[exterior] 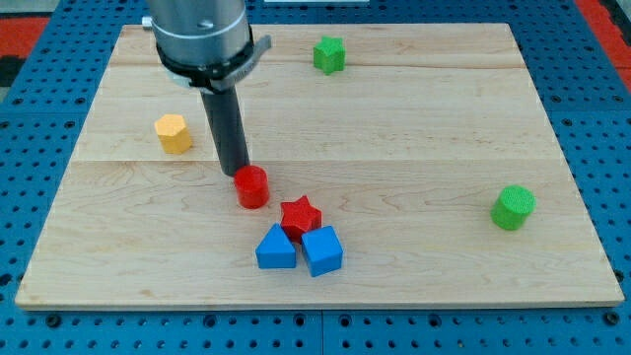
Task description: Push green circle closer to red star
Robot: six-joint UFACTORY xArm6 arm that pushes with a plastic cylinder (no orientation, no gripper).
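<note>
The green circle (514, 207) is a short green cylinder at the view's right, near the board's right edge. The red star (301, 215) lies at the lower middle, far to the left of the green circle. My tip (235, 174) is at the end of the dark rod, just up and left of a red cylinder (252, 186) and about touching it. The tip is up and left of the red star and far left of the green circle.
A blue triangular block (276, 248) and a blue cube (321, 250) sit just below the red star. A yellow hexagonal block (174, 133) is at the left. A green star (329, 54) is at the top. The wooden board (414, 128) rests on a blue pegboard.
</note>
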